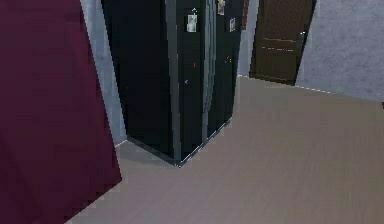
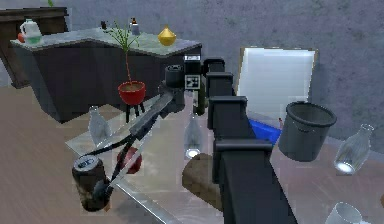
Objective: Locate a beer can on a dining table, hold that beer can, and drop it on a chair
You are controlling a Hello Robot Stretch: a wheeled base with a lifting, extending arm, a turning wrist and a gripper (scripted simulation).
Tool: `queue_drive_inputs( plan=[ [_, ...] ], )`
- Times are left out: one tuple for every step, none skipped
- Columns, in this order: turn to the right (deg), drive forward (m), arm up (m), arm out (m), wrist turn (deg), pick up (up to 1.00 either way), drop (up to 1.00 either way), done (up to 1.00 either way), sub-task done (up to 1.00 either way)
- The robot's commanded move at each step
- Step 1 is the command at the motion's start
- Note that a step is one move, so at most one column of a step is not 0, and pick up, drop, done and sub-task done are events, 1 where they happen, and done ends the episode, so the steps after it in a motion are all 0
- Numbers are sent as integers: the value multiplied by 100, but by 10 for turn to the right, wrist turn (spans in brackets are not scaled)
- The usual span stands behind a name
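Arm bar covers part of table; end effector's hold on can unclear.

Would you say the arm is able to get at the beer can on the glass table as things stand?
Probably yes: the jaws end right at the beer can, with nothing between; a red round thing sits close beside it.

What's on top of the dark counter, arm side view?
On the dark counter: a pale teapot-like vessel at its left end, a yellow gourd-shaped vase at its right. The potted plant covers part of the middle.
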Motion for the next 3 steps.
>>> queue_drive_inputs(
  plan=[
    [0,0,0,-30,0,0,0,0,0],
    [-450,0,0,0,0,0,0,0,0],
    [-450,0,0,0,0,0,0,0,0]
  ],
)
